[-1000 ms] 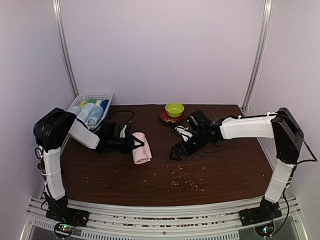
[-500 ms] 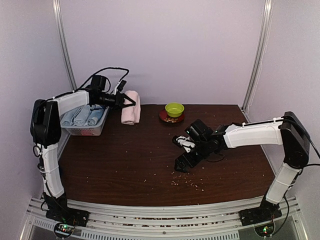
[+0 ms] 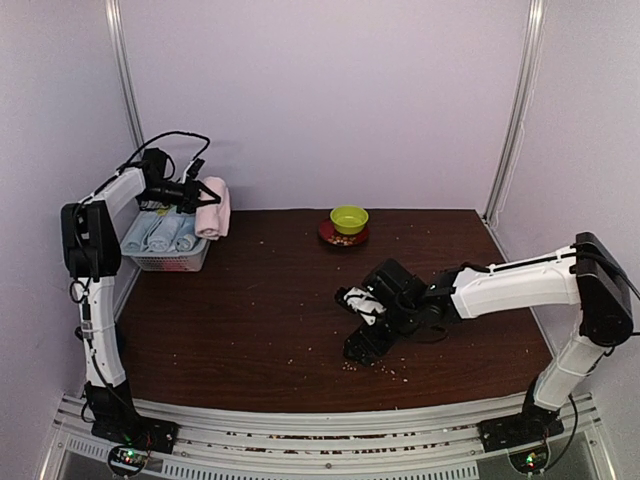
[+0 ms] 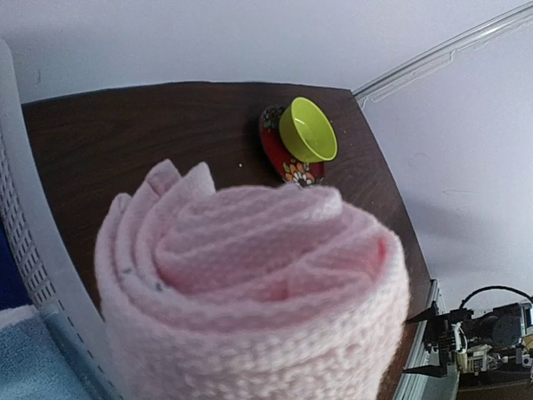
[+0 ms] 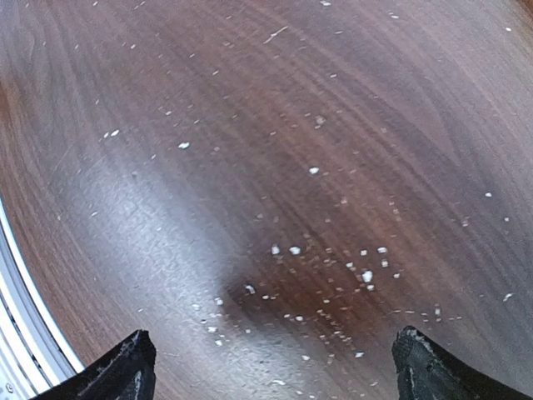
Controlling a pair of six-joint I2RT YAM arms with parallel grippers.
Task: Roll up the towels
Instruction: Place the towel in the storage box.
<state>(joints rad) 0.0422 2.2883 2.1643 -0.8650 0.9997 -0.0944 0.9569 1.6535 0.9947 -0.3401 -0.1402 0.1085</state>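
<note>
A rolled pale pink towel [image 3: 213, 208] hangs in the air at the right rim of the white mesh basket [image 3: 170, 263], with my left gripper [image 3: 197, 192] shut on it. In the left wrist view the pink towel [image 4: 250, 283] fills the frame end-on and hides the fingers. Rolled light blue towels [image 3: 160, 235] lie side by side inside the basket, and one blue towel [image 4: 33, 367] shows beside the basket wall [image 4: 25, 242]. My right gripper [image 3: 362, 345] hovers low over the table's middle, open and holding nothing; its fingertips [image 5: 125, 367] stand far apart.
A green bowl [image 3: 349, 217] sits on a small red plate [image 3: 338, 236] at the back middle of the dark wooden table [image 3: 250, 330]. The bowl [image 4: 308, 131] also shows beyond the towel roll. Pale crumbs [image 5: 333, 258] are scattered under the right gripper.
My left arm lifted the pink towel off the table and carried it back and left to the basket. My right arm drew toward the near edge, staying open.
</note>
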